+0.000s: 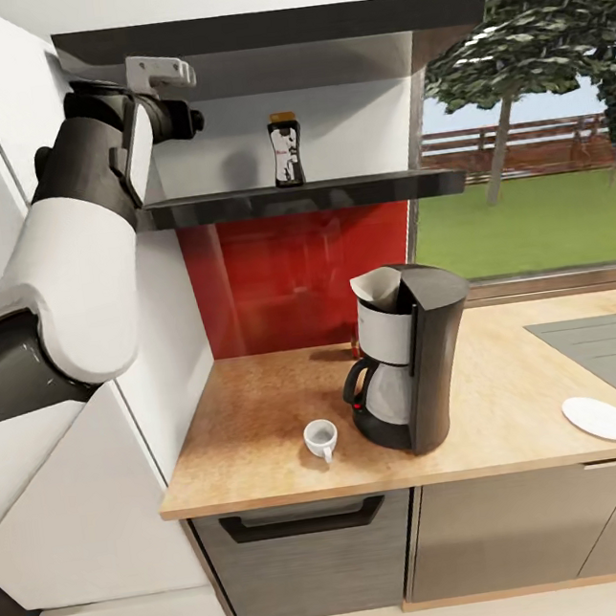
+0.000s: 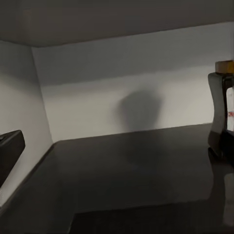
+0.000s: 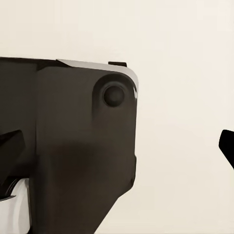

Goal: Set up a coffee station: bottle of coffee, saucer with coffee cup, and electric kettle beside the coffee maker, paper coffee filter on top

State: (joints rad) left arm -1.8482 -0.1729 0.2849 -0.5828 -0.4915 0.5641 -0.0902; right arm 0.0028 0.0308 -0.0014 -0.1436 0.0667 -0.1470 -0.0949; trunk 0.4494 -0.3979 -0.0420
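Your left arm [image 1: 72, 269] reaches up to the dark kitchen shelf [image 1: 332, 193], its wrist at the shelf's left end, well apart from the bottle of coffee [image 1: 286, 150] standing upright near the shelf's middle. From the left wrist camera, the bottle [image 2: 223, 109] stands at the frame's edge on the glossy shelf board, with one dark finger [image 2: 9, 155] of the left hand in view; how far that hand is open cannot be told, and nothing shows in its hold. On the wooden counter [image 1: 256, 430] below, the coffee maker [image 1: 412, 367] stands before the red backsplash [image 1: 284, 272], a paper coffee filter [image 1: 376, 286] sitting in its top. The white coffee cup [image 1: 320, 438] rests directly on the counter just beside the maker's left. The white saucer [image 1: 599, 418] lies well apart to the right, near the sink. The right wrist camera shows dark robot housing [image 3: 73, 146] against a pale surface; you cannot tell the right hand's opening from it.
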